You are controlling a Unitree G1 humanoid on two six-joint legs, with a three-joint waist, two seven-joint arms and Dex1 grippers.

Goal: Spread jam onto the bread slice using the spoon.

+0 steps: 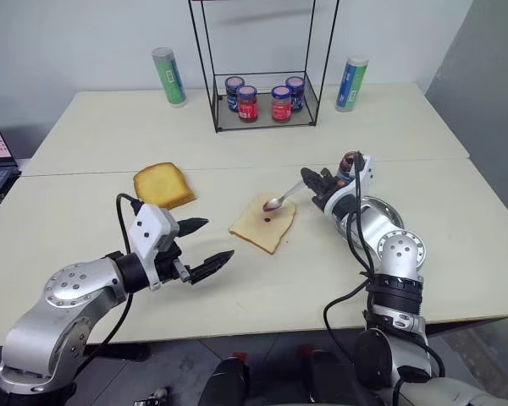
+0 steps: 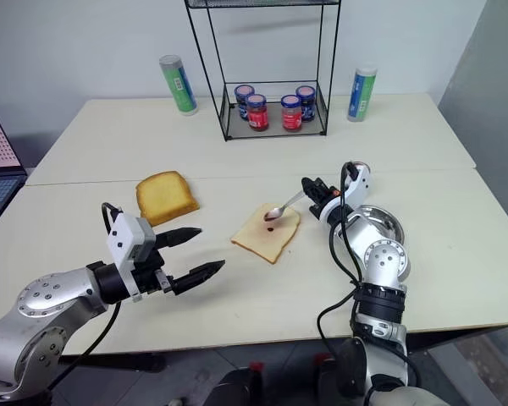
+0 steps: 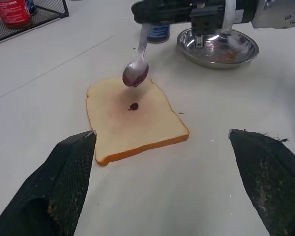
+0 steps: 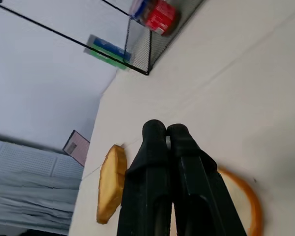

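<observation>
so the right gripper (image 1: 315,183) is clamped tight on the spoon (image 1: 281,199) handle, bowl sticking out past its fingertips and hovering just over the bread slice (image 1: 263,223), which lies right in front of the gripper. Spoon bowl has jam (image 3: 135,76) on it, plus a tiny blob on the bread under it. Left gripper (image 1: 201,245) is spread wide, holding nothing, bread just ahead of its tips. Round steel dish (image 3: 217,46) sits right beside the right gripper's wrist

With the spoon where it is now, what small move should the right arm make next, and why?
Probably lower the spoon onto the bread slice and start smearing. The right gripper holds it just above the slice, its bowl coated in jam, and only one small blob sits on the bread so far.
</observation>
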